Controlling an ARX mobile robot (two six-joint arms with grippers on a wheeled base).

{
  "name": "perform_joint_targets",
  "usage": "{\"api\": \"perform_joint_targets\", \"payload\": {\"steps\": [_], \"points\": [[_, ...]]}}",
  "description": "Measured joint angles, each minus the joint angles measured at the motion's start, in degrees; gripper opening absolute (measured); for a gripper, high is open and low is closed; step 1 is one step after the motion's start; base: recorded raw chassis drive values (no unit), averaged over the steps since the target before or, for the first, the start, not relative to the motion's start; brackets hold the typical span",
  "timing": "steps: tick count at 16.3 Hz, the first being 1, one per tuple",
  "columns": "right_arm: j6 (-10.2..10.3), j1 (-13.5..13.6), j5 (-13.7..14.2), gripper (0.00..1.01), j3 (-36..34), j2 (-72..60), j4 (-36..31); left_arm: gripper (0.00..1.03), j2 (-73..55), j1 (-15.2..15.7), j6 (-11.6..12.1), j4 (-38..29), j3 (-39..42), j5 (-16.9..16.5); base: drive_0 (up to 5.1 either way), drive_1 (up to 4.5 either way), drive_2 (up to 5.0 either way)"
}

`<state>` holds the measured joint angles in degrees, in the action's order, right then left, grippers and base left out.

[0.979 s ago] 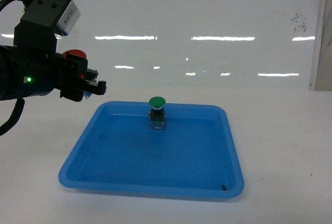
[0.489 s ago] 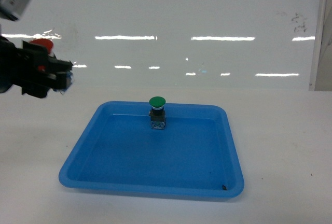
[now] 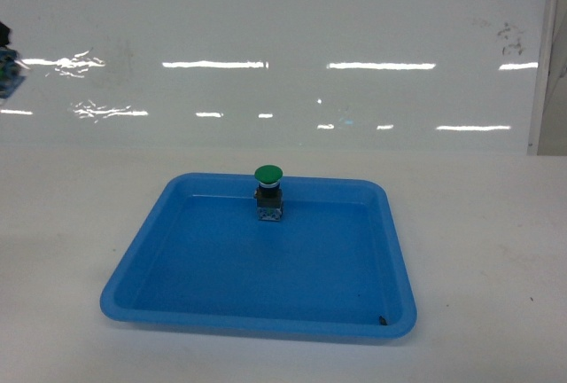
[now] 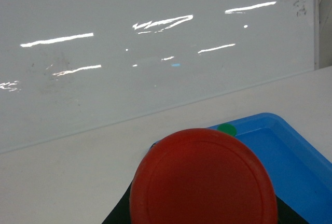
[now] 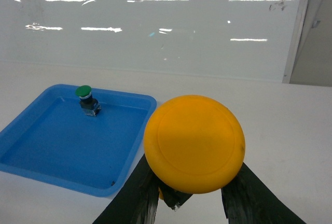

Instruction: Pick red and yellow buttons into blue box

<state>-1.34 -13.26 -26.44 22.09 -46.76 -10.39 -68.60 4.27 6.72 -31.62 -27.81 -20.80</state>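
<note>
The red button (image 4: 203, 180) fills the lower part of the left wrist view, held in the left gripper (image 4: 203, 203) above the white table (image 4: 78, 182), left of the shallow blue tray (image 3: 257, 263). The right gripper (image 5: 189, 195) clamps the yellow button (image 5: 194, 143) between its dark fingers (image 5: 136, 195), right of the tray. A green button (image 3: 268, 191) stands upright inside the tray near its far wall
</note>
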Motion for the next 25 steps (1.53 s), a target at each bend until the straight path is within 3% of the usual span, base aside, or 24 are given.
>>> {"api": "perform_joint_targets", "payload": {"steps": [4,11,13,17,21,23,25], "points": [[0.0,0.0,0.0,0.26,0.0,0.0,0.0,0.24,7.0,4.6,-0.1,3.6,3.3,-4.3,0.0,0.00,0.0],[0.0,-0.3,0.0,0.26,0.4,-0.8,-1.0,0.24,7.0,4.7,-0.1,3.7,3.3,-4.3,0.0,0.00,0.0],[0.5,-1.5,-0.5,0.26,1.1,1.2,1.4,0.24,7.0,4.7,-0.1,3.7,3.3,-4.4,0.0,0.00,0.0],[2.3,-6.5,-6.1,0.26,3.6,9.5,8.5,0.24,7.9,5.7,0.0,5.5,3.3,-5.4,0.0,0.00,0.0],[3.7,-14.3,-13.2,0.26,4.7,14.4,13.4,0.24,16.2,8.3,-1.0,10.6,3.3,-9.4,0.0,0.00,0.0],[3.3,-16.9,-15.7,0.26,4.7,12.6,10.9,0.24,15.8,9.0,-1.9,10.8,3.3,-10.2,0.0,0.00,0.0],[1.0,-19.0,-16.0,0.26,4.7,5.6,7.2,0.24,14.3,8.9,-1.9,10.6,3.3,-9.7,0.0,0.00,0.0]]}}
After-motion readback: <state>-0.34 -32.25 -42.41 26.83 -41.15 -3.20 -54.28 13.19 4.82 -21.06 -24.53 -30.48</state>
